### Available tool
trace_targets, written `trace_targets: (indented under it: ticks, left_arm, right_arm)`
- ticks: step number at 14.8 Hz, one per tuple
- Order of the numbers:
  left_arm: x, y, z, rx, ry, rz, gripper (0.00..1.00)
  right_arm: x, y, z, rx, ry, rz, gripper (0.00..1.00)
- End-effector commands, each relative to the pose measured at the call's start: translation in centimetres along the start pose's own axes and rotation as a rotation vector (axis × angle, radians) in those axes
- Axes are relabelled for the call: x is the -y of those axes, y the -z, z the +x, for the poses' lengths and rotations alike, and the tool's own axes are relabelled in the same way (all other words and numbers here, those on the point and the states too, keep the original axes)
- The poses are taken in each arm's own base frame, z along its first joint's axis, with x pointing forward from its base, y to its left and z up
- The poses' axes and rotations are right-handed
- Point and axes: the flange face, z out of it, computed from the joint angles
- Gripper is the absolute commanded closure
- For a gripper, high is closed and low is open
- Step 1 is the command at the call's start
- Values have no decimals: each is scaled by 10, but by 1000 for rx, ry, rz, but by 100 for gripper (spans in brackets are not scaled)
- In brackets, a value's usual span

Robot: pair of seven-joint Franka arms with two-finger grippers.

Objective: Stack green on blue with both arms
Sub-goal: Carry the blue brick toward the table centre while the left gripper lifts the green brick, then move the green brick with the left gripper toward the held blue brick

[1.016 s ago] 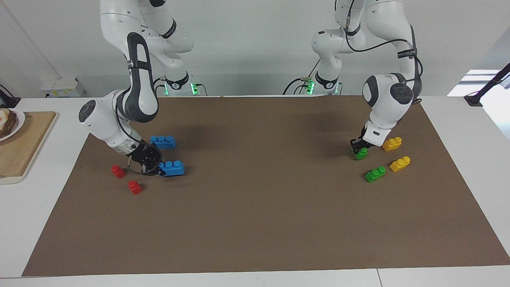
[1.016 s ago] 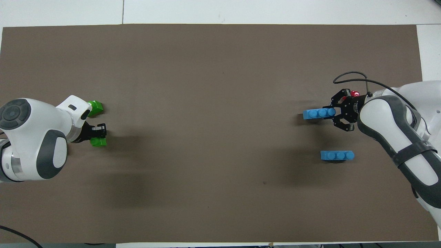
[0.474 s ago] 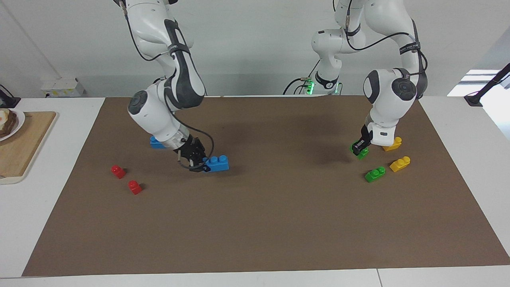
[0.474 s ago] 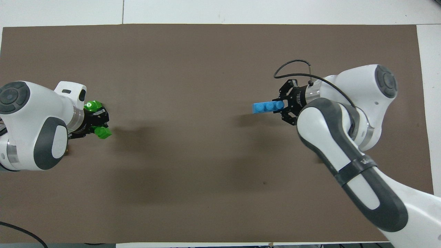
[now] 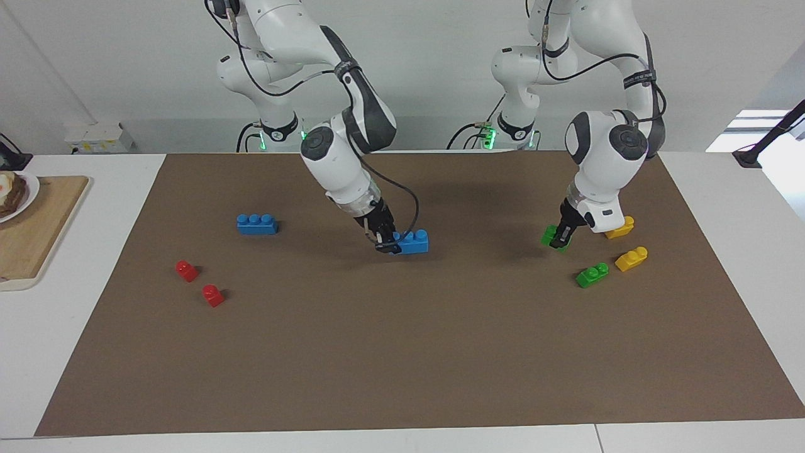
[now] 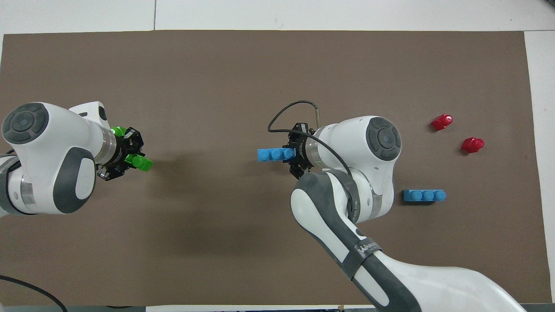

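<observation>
A blue brick (image 5: pixel 415 241) with three studs is at the middle of the brown mat (image 5: pixel 402 352), and my right gripper (image 5: pixel 391 244) is shut on one end of it. From overhead the same blue brick (image 6: pixel 273 154) sticks out of the right gripper (image 6: pixel 291 154). This brick hangs over the mat. My left gripper (image 5: pixel 557 236) is shut on a green brick (image 5: pixel 548 234) low over the mat at the left arm's end. In the overhead view, that green brick (image 6: pixel 142 163) shows at the left gripper (image 6: pixel 133 158).
A second blue brick (image 5: pixel 256 224) and two red bricks (image 5: pixel 186 270) (image 5: pixel 212 295) lie at the right arm's end. A second green brick (image 5: pixel 592 275) and two yellow bricks (image 5: pixel 619 228) (image 5: pixel 631 258) lie near the left gripper. A wooden board (image 5: pixel 38 226) sits off the mat.
My right arm has swung from the right arm's end to the middle of the mat, carrying the blue brick. My left gripper has shifted slightly toward the middle with the green brick.
</observation>
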Motion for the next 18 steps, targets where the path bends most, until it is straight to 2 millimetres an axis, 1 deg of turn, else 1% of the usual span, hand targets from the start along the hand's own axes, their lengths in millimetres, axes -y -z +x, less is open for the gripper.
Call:
trace_targets:
  ticks: [1,3,5,9,11,12,13,15,18]
  left_arm:
    - [-17,-2,-31,2,185,-19,100]
    - [-25,-2,-53,1,323,-29,100]
    - [-34,-2,-65,3,482,-69,100]
    - [-51,0,-123,21,706,-100,100]
    - [-61,3,-147,41,741,-162,100]
    - [-64,5,-152,48,748,-179,100]
    - [-67,3,-157,49,767,-176,100]
    - [-73,10,-172,60,802,-184,100]
    - [-76,12,-205,72,833,-185,100]
  right_arm:
    - [-11,-25,-8,-11,-2,-10,100]
    - [-11,-36,-4,-19,-34,-15,100]
    - [-11,-47,0,-24,-63,3,100]
    - [-10,-50,5,-22,-111,13,100]
    - [-12,-54,8,-27,-124,13,100]
    - [-12,-54,11,-30,-125,16,100]
    - [-13,-55,13,-31,-127,20,100]
    - [-16,-57,16,-36,-124,36,100]
    - [-16,-61,18,-41,-123,41,100]
